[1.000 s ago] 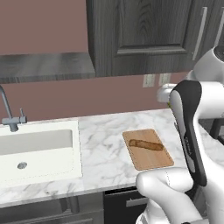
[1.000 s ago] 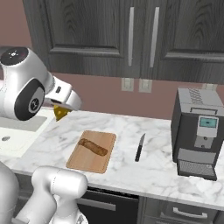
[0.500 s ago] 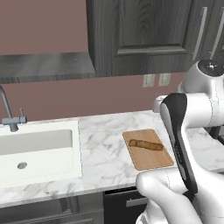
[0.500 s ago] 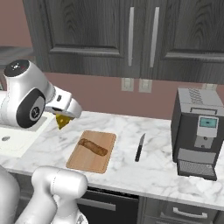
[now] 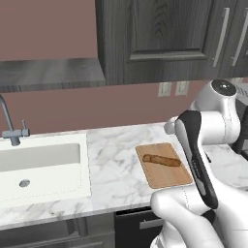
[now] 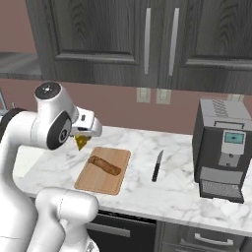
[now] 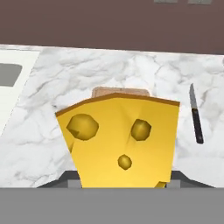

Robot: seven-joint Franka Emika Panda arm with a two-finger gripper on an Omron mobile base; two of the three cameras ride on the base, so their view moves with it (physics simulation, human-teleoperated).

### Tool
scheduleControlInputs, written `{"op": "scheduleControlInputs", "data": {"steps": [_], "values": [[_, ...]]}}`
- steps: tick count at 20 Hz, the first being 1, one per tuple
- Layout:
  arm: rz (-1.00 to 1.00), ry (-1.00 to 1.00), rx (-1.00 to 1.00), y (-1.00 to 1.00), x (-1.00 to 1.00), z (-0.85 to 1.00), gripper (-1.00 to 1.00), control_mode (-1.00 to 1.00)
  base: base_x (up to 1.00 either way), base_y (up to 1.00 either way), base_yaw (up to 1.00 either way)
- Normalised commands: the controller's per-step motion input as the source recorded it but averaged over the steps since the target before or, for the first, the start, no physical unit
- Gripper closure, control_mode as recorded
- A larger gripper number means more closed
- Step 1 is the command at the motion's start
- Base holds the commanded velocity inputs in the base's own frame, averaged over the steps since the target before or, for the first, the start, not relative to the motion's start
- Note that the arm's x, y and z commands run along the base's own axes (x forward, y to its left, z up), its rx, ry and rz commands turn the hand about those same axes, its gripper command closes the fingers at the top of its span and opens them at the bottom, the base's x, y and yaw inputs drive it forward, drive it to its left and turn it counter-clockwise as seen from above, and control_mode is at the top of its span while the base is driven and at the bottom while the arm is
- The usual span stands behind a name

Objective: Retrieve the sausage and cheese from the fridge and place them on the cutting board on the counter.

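While the arm bends low over the counter [image 6: 147,184], its gripper [image 6: 81,140] hangs just above the board [image 6: 96,183], clamped on the yellow cheese [image 7: 122,142], tip down. Bare marble lies open left toward the sink [image 5: 41,167]; to the right a knife [image 6: 157,166] lies between board and coffee machine [image 6: 221,147]. On the board rests the sausage [image 6: 104,165].

Tabletop [image 6: 147,189]: white marble, grey veins, smooth. Cutting board [image 6: 101,179]: light wood, matt. Cheese [image 7: 124,140]: yellow, waxy, with holes. Sausage [image 6: 104,165]: brown, rough. Cabinets [image 6: 147,44]: dark grained wood.
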Motion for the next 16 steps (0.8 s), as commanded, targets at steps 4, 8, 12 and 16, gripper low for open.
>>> {"op": "scheduleControlInputs", "data": {"steps": [4,8,12,16], "values": [[0.18,0.13,0.0,0.0,0.6,-0.6,1.0,-1.0,0.0,0.0,0.0],[0.12,0.12,0.0,0.0,0.52,-0.61,1.0,-1.0,0.0,0.0,0.0],[0.02,0.12,-0.01,0.0,0.67,-0.61,1.0,-1.0,0.0,0.0,0.0],[0.0,0.06,-0.04,0.0,0.58,-0.67,1.0,-1.0,0.0,0.0,0.0]]}}
